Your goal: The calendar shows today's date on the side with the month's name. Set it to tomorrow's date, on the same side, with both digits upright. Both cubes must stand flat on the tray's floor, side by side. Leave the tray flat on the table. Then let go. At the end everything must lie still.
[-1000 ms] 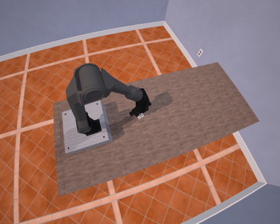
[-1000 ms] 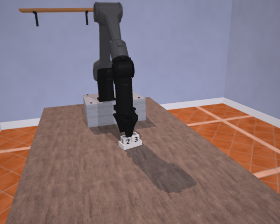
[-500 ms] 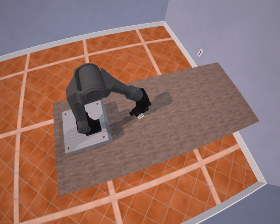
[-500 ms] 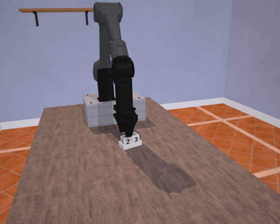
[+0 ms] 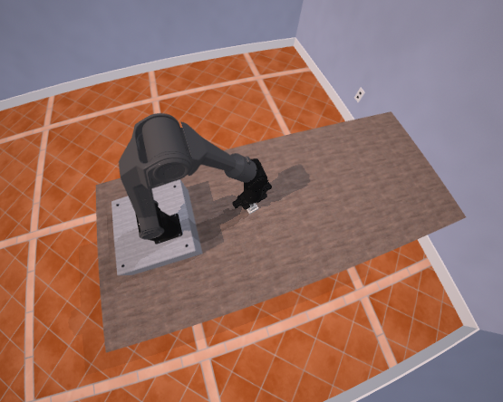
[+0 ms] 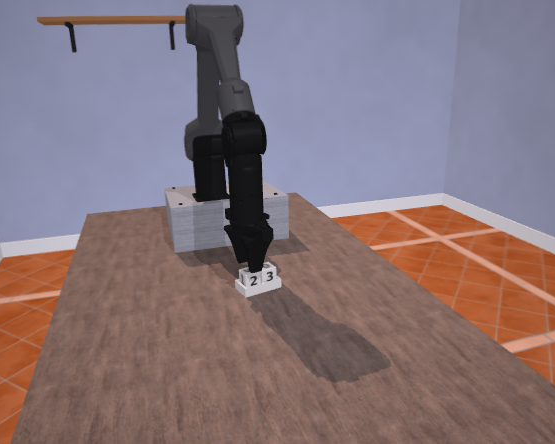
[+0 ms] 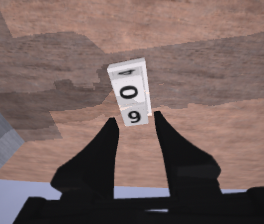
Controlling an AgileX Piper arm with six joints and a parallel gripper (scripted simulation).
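Observation:
The white calendar tray (image 6: 258, 286) lies flat on the wooden table with two white cubes side by side in it. In the exterior view their front faces read 2 (image 6: 252, 280) and 3 (image 6: 269, 276), both upright. In the wrist view the cubes' tops read 9 (image 7: 134, 116) and 0 (image 7: 128, 92). My gripper (image 6: 254, 266) points straight down over the cube with the 2. It is open, and its fingertips stand on either side of the cube topped 9, with small gaps. From above, the gripper (image 5: 250, 205) hides most of the tray (image 5: 253, 208).
The arm's grey base block (image 6: 226, 217) stands just behind the tray. A wooden shelf (image 6: 111, 20) hangs on the back wall. The table's edges are far from the tray on all sides.

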